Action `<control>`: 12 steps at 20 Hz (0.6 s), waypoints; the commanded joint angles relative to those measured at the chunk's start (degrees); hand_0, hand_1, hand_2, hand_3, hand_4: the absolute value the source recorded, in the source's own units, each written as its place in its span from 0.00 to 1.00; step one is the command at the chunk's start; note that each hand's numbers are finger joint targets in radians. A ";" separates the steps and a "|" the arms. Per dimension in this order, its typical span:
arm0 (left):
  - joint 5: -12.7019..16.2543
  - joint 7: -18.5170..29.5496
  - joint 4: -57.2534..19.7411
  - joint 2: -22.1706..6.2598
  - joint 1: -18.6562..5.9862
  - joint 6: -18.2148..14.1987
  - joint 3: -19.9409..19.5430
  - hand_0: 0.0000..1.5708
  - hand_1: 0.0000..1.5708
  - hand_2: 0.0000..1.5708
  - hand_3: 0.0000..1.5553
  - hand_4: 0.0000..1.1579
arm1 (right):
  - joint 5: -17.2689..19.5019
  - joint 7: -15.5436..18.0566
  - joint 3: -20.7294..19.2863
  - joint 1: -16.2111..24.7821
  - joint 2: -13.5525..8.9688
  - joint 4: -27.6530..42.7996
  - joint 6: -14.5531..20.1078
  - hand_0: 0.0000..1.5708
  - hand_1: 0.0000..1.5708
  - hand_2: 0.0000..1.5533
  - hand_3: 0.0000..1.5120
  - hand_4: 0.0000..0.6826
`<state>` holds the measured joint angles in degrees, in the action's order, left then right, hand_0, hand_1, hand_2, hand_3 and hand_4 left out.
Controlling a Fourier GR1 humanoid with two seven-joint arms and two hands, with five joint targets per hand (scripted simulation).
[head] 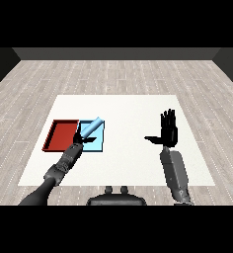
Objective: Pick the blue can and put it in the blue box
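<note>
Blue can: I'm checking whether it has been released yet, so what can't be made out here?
- Head view: whether the blue can touches the blue tray floor; its lower end is hidden by the left hand.
- Left hand's fingers: too small and dark to judge.

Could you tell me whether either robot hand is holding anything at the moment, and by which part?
The left robot hand holds the blue can by its lower end; the right robot hand holds nothing.

Two grey forearms, rounded and segmented, darker toward the elbows. Each ends in a black hand with slim fingers and a thumb: left hand [77,142], right hand [169,131].
</note>
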<state>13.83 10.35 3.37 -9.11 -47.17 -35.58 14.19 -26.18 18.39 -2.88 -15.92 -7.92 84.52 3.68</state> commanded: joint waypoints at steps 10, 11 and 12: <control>6.96 30.05 22.72 1.97 3.40 10.51 -7.29 0.00 0.00 0.00 0.00 0.00 | -0.68 -0.96 0.33 0.08 -0.55 1.35 -1.91 0.00 0.00 0.00 0.00 0.00; 7.44 30.30 25.00 1.72 3.34 11.82 -7.40 0.00 0.00 0.00 0.00 0.00 | 0.49 -0.68 1.43 1.60 -0.30 1.12 -1.92 0.00 0.00 0.00 0.00 0.00; 8.44 32.81 27.51 2.12 4.58 14.92 -7.80 0.00 0.00 0.00 0.00 0.00 | 1.44 -0.27 1.12 1.72 -1.11 1.00 -1.60 0.00 0.00 0.00 0.00 0.00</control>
<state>20.30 35.89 23.03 -8.07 -44.22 -28.27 7.27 -26.10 17.94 -2.29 -14.84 -8.43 86.02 2.15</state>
